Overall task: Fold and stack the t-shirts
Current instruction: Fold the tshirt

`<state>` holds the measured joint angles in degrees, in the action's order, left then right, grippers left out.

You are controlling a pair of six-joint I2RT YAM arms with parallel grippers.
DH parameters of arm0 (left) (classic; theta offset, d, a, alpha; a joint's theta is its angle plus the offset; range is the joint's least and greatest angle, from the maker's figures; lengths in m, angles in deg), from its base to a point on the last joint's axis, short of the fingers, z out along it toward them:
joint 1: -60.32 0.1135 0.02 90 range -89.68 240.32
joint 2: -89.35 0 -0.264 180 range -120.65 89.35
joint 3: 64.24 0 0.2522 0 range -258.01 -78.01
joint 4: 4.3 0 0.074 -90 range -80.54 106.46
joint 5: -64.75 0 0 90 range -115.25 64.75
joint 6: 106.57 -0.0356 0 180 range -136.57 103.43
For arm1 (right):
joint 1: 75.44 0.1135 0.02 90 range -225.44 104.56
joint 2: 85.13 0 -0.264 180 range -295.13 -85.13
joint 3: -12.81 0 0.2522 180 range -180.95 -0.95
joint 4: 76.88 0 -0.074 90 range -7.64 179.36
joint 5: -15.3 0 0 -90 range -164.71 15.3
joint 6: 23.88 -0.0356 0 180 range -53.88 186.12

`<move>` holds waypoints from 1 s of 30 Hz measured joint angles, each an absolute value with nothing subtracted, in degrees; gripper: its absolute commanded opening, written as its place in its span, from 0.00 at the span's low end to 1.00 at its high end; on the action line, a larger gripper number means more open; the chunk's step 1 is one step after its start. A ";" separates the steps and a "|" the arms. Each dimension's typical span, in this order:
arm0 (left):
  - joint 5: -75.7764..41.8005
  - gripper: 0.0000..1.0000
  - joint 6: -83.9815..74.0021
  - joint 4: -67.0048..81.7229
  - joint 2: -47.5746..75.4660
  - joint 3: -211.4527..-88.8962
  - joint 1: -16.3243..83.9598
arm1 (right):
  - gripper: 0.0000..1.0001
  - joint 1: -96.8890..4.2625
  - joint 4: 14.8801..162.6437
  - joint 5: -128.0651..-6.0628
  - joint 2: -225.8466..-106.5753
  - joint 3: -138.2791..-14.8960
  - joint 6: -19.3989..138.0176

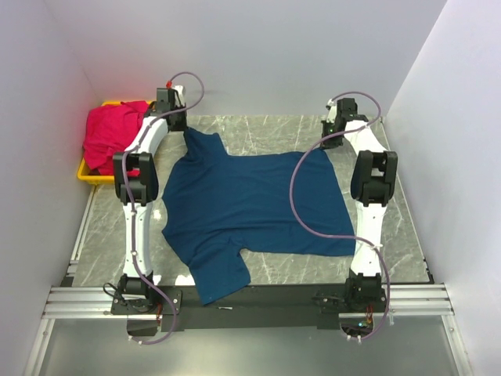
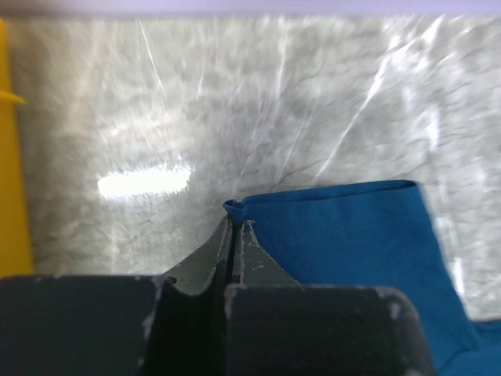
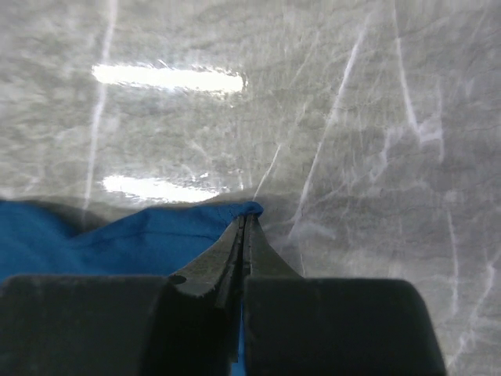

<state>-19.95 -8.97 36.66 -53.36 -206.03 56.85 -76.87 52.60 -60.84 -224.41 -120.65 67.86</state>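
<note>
The navy blue t-shirt (image 1: 250,207) lies spread on the marble table, one sleeve hanging over the near edge. My left gripper (image 1: 182,128) is shut on its far left corner, seen in the left wrist view (image 2: 235,223) with blue cloth (image 2: 344,235) pinched at the fingertips. My right gripper (image 1: 327,143) is shut on the far right corner, seen in the right wrist view (image 3: 248,218) with blue cloth (image 3: 156,235) at the tips. The red-pink t-shirt (image 1: 113,133) lies bunched in the yellow bin at far left. The white patch is not visible.
The yellow plastic bin (image 1: 90,174) stands at the table's far left edge; its wall shows in the left wrist view (image 2: 9,196). White walls enclose the table on three sides. A black strip and metal rail (image 1: 250,301) run along the near edge.
</note>
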 measured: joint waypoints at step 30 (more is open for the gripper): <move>-8.28 0.00 -18.55 35.77 -14.17 -172.24 58.21 | 0.00 -82.16 52.15 -51.22 -205.97 -110.03 71.36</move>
